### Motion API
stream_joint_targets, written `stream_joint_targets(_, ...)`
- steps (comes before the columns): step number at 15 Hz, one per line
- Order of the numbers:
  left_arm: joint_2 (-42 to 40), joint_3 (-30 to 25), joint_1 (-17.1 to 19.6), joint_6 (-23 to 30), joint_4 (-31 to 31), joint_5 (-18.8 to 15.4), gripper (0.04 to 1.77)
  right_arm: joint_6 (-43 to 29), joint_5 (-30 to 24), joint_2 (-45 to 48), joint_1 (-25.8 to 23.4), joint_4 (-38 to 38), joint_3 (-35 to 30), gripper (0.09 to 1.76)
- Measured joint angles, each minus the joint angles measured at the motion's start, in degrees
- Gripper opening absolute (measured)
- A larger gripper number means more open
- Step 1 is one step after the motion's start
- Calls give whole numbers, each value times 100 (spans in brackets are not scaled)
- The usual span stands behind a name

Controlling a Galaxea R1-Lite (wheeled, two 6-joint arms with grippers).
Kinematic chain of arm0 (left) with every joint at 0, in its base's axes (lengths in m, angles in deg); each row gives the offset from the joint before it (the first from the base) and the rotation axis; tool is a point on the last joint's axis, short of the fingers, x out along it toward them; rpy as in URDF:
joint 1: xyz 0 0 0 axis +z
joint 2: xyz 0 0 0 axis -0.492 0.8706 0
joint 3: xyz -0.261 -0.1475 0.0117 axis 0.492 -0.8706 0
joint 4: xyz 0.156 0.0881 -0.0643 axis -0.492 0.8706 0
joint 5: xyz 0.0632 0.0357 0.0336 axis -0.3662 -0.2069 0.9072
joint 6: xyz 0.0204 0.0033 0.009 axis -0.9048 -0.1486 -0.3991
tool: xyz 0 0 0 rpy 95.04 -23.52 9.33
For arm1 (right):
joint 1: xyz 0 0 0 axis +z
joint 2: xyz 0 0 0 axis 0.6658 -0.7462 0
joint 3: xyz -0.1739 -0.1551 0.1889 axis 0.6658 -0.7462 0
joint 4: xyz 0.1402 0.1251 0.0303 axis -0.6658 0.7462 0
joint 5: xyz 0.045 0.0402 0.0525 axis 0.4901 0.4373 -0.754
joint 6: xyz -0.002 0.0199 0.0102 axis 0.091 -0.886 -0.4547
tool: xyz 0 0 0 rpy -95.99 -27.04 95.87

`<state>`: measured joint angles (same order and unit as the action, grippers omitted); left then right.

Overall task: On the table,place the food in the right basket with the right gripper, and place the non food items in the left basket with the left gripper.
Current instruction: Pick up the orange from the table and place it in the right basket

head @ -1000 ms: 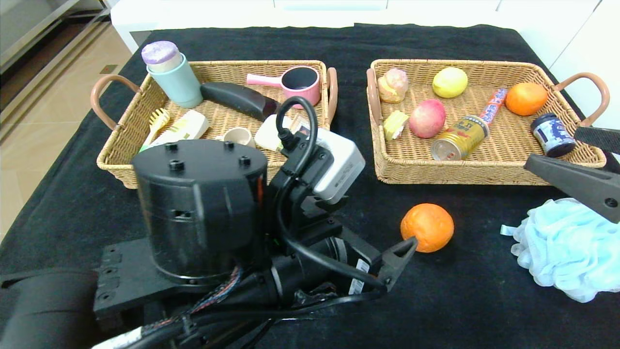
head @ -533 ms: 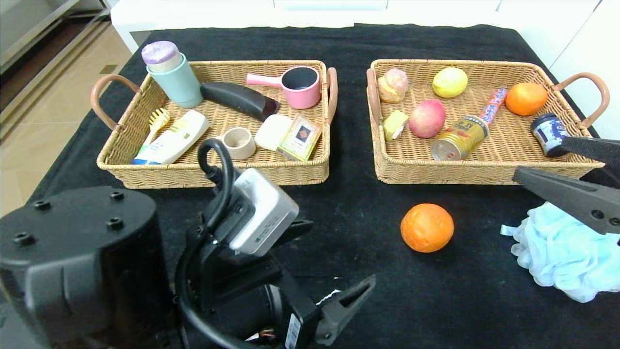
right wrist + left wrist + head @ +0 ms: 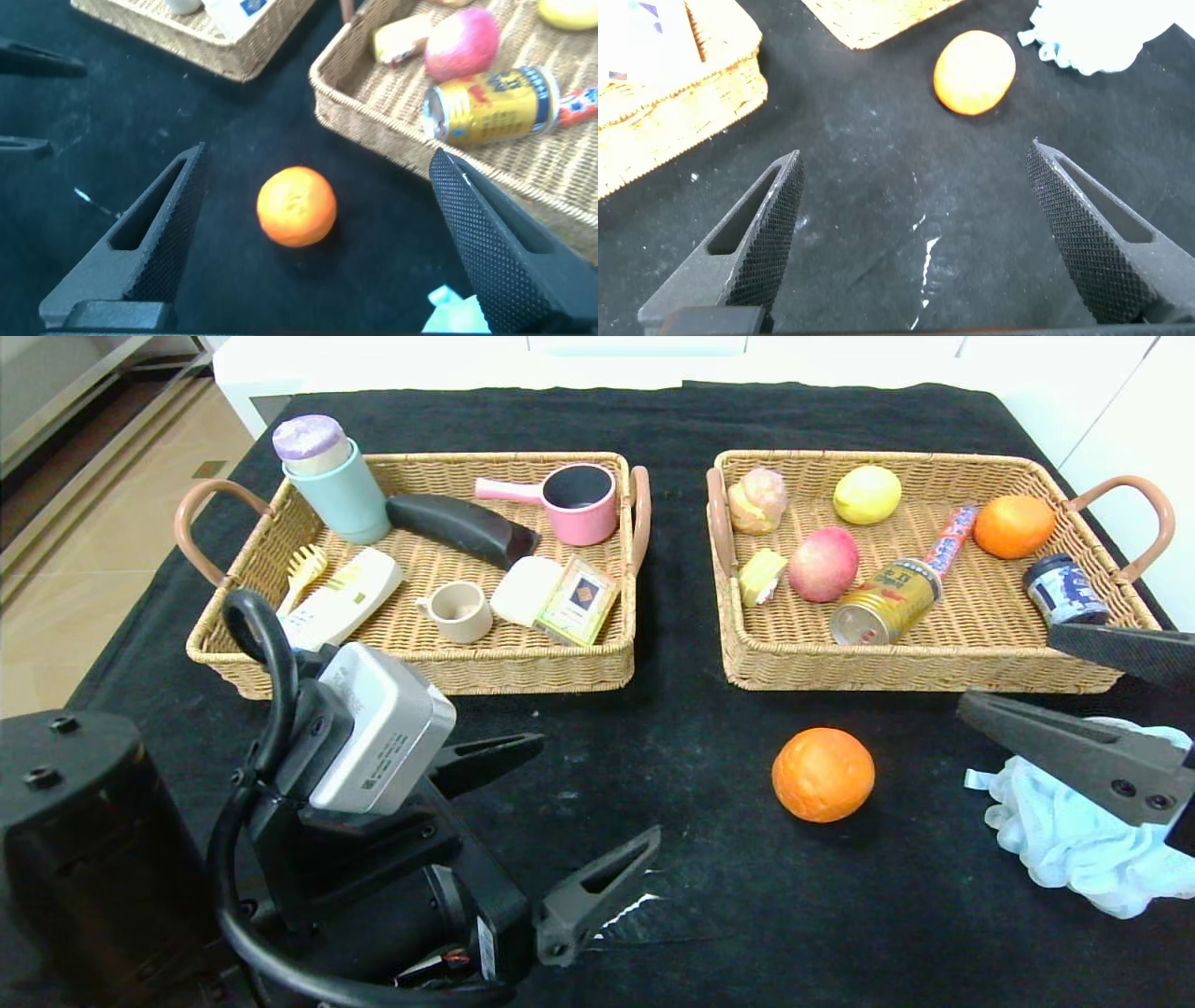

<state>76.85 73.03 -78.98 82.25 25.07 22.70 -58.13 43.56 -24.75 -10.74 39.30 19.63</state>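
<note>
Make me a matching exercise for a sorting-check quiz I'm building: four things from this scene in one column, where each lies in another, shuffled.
Things:
1. pouf
2. can
3. card box
4. loose orange

Places:
A. in the left basket
B. on the cloth between the two grippers
C. in the right basket
D. on the cloth under the right gripper

Pairs: 1-D, 2-C, 3-A, 4-B
</note>
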Motion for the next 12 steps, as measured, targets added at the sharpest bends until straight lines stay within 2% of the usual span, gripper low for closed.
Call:
stream_joint_targets(3, 44, -20, 4, 4, 9, -55, 171, -128, 902, -71, 535, 496, 121, 171)
stream_joint_targets(6, 113, -22, 74, 4, -13, -50, 172, -964, 1721, -407, 1037, 1117, 610, 171)
stream_joint_targets(9, 176, -13, 210, 2, -17, -60, 172, -1447, 2148, -833, 1167, 2375, 1454, 171)
stream_joint_targets(12, 187, -18, 238, -7, -6, -57, 172, -2459, 2520, -1326, 1364, 4239, 2667, 171)
